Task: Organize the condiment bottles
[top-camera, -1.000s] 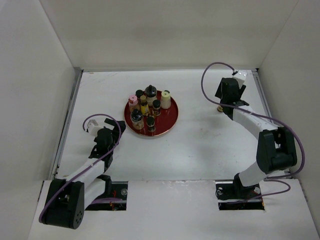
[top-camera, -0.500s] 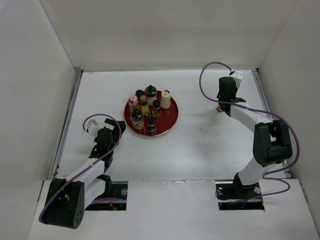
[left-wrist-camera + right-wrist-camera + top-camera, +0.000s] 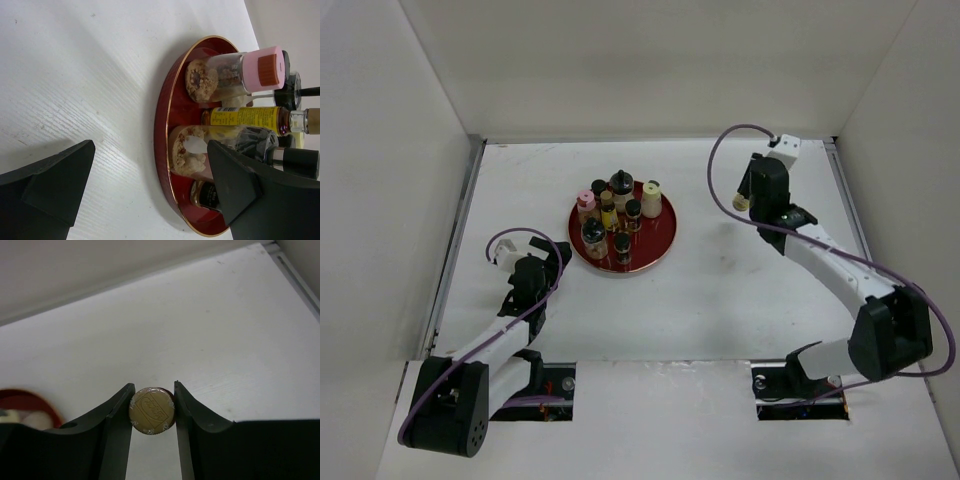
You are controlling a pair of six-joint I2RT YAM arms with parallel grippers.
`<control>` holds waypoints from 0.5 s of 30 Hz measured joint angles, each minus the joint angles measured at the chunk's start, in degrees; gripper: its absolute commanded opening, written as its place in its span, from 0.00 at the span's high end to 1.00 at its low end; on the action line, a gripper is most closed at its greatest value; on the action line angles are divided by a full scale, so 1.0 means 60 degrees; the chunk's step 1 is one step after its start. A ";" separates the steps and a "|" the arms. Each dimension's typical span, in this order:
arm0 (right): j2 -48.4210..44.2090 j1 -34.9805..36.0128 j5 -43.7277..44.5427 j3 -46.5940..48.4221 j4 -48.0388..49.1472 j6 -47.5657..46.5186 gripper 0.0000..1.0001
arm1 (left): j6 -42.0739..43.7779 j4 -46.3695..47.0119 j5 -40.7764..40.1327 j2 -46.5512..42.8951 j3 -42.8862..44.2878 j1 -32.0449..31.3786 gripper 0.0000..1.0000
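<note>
The condiment bottles are very small, and most of them stand close together on one tray.

The biggest thing is the white worktop. On it, a little left of centre, lies the round red tray with a gold rim.

The left hand rests low on the worktop, near the tray. Its fingers are spread wide with nothing between them. From there it sees a pink-capped jar and a yellow bottle among the others.

The right hand is on the far right side, well apart from the tray. Its fingers are pulled in narrow on a tan-capped bottle, one finger touching each side. The bottle is off the worktop.

The bottles look light, hard and smooth, likely glass. They could slip from a loose grip, tip over easily, or crack if dropped. The best place to hold one seems to be its round sides near the cap, pressed evenly. On the crowded tray, a wide finger could knock a neighbour.
</note>
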 measured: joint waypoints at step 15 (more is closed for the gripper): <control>0.1636 0.3555 -0.0627 0.0659 0.0929 0.0277 0.74 | 0.0000 -0.0007 -0.0018 -0.0237 0.0000 0.0080 0.00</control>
